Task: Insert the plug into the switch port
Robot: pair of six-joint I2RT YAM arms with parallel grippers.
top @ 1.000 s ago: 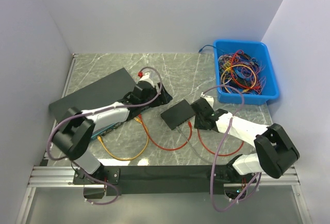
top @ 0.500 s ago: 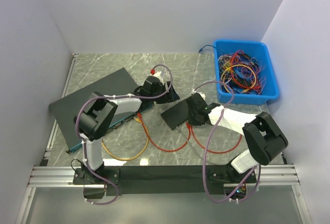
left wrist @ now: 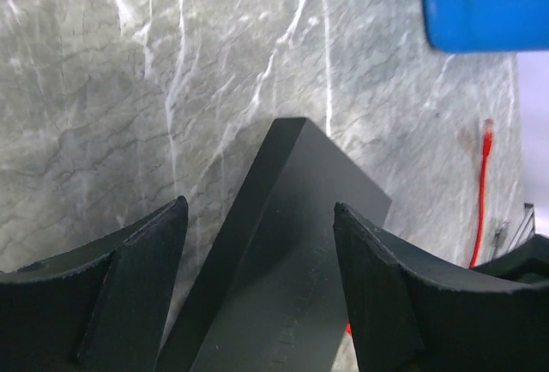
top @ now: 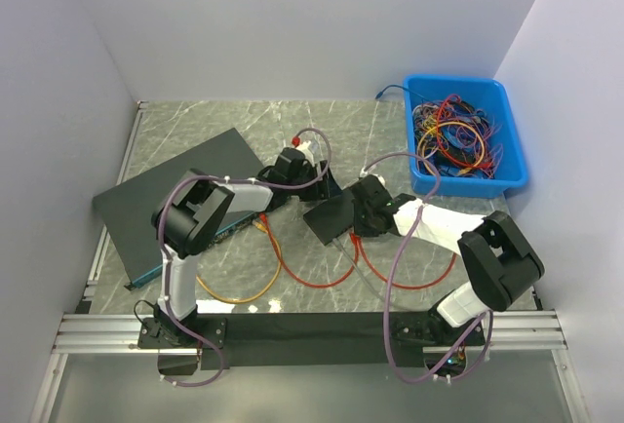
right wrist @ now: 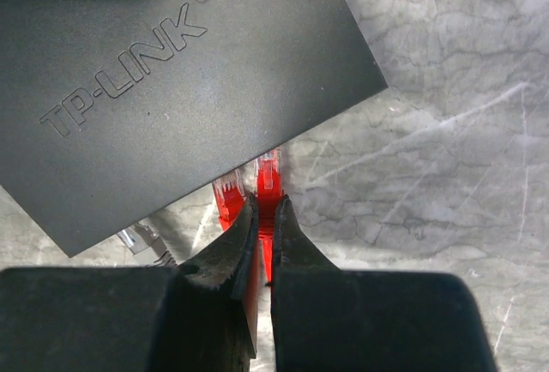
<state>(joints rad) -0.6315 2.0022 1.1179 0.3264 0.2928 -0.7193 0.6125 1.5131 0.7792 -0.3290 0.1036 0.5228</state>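
Observation:
The small black TP-LINK switch (top: 330,216) lies mid-table. In the right wrist view it (right wrist: 171,81) fills the top. My right gripper (right wrist: 266,209) is shut on a red plug (right wrist: 269,179) whose tip is at the switch's near edge. A second red plug (right wrist: 227,199) and a grey plug (right wrist: 141,239) lie just to its left. My right gripper (top: 363,211) is at the switch's right side. My left gripper (top: 317,186) is open. Its fingers straddle the switch's far end (left wrist: 292,243) without closing on it.
A blue bin (top: 466,135) of tangled cables stands at the back right. A large flat black device (top: 171,189) lies at the left. Red (top: 331,275) and orange (top: 244,287) cables loop over the near table. Another red plug (left wrist: 486,132) lies left of the switch.
My left gripper has moved right to the switch's far end. My right gripper has moved left, bringing the red plug up to the switch's edge.

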